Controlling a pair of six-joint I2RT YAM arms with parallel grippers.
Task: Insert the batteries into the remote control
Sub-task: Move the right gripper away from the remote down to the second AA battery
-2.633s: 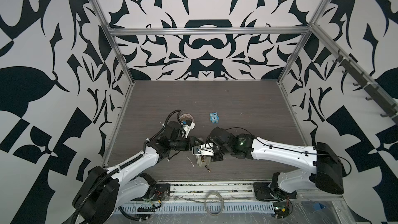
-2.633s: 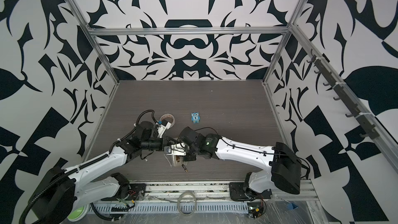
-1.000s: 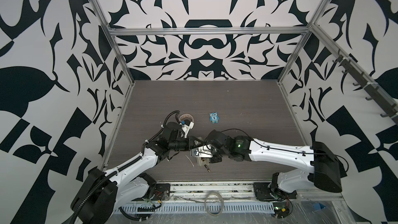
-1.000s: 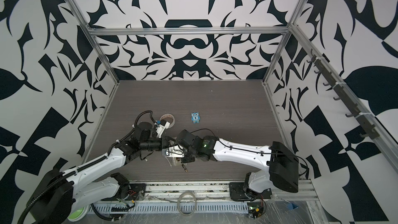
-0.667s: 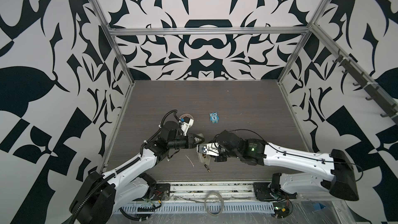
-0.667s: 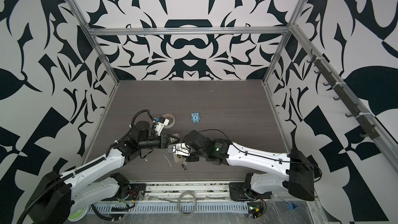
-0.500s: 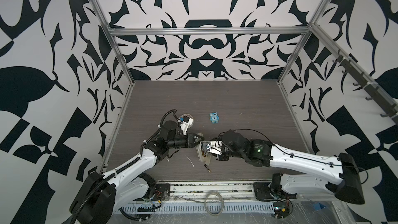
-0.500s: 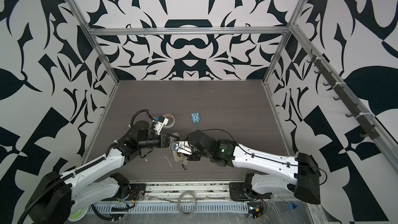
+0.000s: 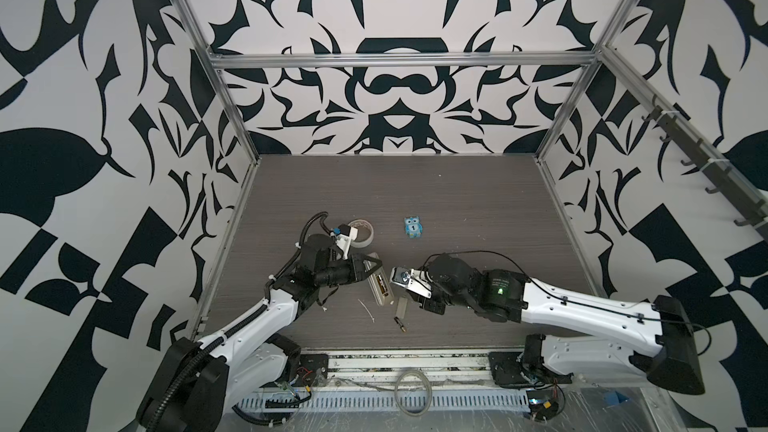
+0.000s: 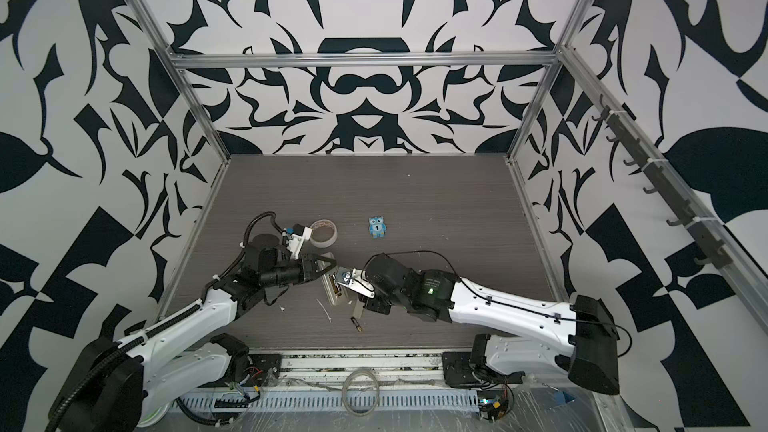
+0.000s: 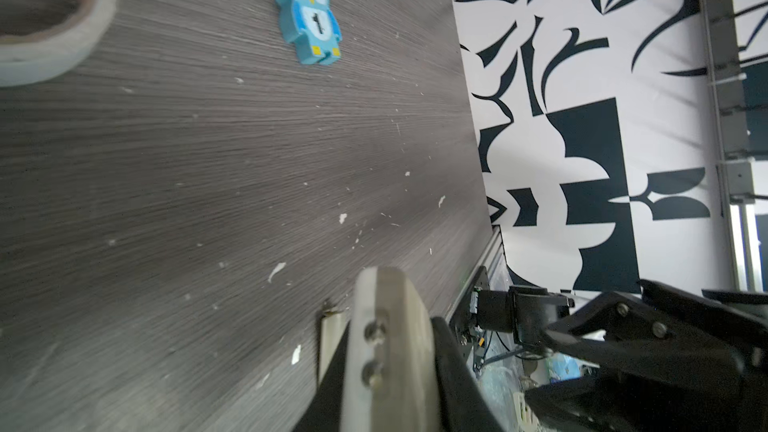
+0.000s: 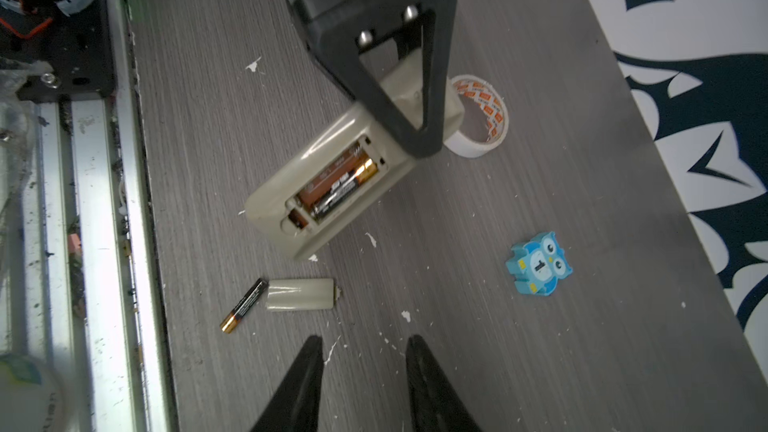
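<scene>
The beige-white remote control point(image 12: 353, 201) lies back-up on the table point(image 12: 540, 160), compartment uncovered, with one black, gold-ended battery point(image 12: 338, 191) seated inside. The second battery point(image 12: 244, 305) lies loose beside the detached cover point(image 12: 300, 295). The left gripper point(image 9: 372, 270) pinches the remote's end; the right gripper point(image 12: 363, 351) hovers with jaws spread.

The left tool point(image 9: 374, 266) grips the remote control point(image 9: 381, 290) end.

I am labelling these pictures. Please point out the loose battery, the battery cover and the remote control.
loose battery point(image 12: 243, 305), right wrist view, middle of its black body.
battery cover point(image 12: 300, 295), right wrist view, centre of its curved face.
remote control point(image 12: 322, 155), right wrist view, bare casing beside the open battery compartment.
</scene>
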